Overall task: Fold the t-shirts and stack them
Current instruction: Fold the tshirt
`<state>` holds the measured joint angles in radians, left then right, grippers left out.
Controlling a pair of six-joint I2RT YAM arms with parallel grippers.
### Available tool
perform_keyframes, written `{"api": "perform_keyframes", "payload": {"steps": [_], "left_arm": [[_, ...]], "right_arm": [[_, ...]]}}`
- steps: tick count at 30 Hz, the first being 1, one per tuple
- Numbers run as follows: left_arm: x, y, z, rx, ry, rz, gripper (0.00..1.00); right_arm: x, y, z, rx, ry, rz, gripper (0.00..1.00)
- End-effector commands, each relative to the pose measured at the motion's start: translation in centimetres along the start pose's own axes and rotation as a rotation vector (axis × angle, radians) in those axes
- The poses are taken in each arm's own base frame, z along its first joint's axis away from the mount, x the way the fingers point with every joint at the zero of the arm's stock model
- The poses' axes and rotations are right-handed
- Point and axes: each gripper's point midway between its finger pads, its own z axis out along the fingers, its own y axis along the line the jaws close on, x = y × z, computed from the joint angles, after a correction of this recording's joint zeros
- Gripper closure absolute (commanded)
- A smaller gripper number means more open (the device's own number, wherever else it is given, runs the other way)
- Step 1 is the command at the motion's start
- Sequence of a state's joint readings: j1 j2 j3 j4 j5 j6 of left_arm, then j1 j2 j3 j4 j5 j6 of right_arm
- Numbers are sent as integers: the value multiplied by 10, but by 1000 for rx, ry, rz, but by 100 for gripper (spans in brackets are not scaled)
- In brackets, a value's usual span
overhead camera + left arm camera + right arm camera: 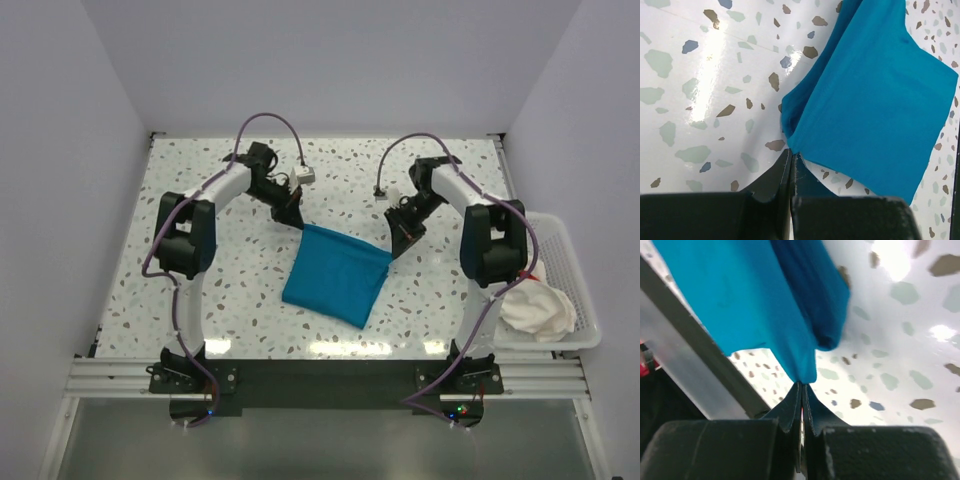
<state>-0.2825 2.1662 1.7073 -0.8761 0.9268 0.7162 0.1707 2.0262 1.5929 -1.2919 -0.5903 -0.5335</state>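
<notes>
A teal-blue t-shirt [335,275], folded into a rough square, lies in the middle of the speckled table. My left gripper [296,218] is shut on its far left corner; in the left wrist view the pinched corner of that t-shirt [875,100] sits right at the gripper's [791,154] tips. At the shirt's far right corner, my right gripper [398,243] is shut as well. In the right wrist view this gripper [803,386] pinches a point of the t-shirt [750,295], whose cloth lifts off the table. A white t-shirt [540,305] lies crumpled in the basket.
A white mesh basket [577,270] stands off the table's right edge. The table's metal front rail [320,375] runs along the near side. White walls close in the left, right and far sides.
</notes>
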Motion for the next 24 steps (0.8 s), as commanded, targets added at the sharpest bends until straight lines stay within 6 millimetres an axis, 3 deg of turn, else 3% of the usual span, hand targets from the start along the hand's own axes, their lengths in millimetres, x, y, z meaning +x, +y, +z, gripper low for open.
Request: {"api": "perform_keyframes", "payload": {"steps": [1,6,14,18,24], "left_arm": [[-7,16,-13,-93,-2,13,100],[-9,36,-8,-139,-6,-7,100],[-3,68,12,-180,3,-63,100],[-4,78,18,-218,-1,-83,100],[-4,96,14,-316,1,-119,100]], "right_arm": [[1,-34,-15,166,-31,21,100],[-16,-57,-16,246,-72,34,100],[-30,-103,6,327,-48,99,100],[-52,-124,1,402,-84,99,100],[-75,-135,-10,458,-150,71,100]]}}
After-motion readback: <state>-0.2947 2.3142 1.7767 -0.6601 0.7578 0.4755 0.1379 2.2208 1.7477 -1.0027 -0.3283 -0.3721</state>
